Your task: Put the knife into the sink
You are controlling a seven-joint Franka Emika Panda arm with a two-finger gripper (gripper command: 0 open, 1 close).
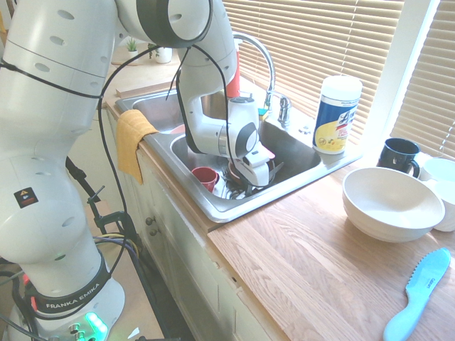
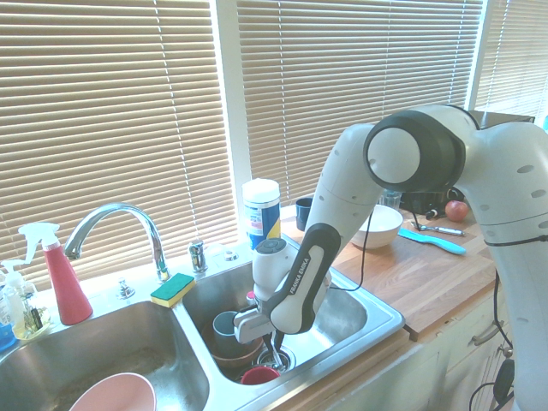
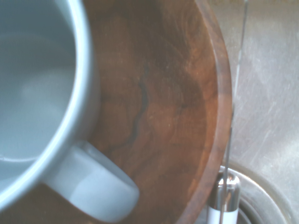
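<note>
First exterior view — fingers [image 1: 249, 190] pinch the knife [image 1: 276, 171], its long axis slanting, blade toward the blinds [image 1: 327, 42].

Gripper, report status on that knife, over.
Gripper shut on knife. Knife within sink, not yet released. Wooden bowl with mug close by.

Wooden bowl [image 3: 163, 93] — gray mug [image 3: 88, 182] inside

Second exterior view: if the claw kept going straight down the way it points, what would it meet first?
Probably the drain in the sink's floor, below the claw, though the wooden bowl's rim is close and depth is unclear.
</note>
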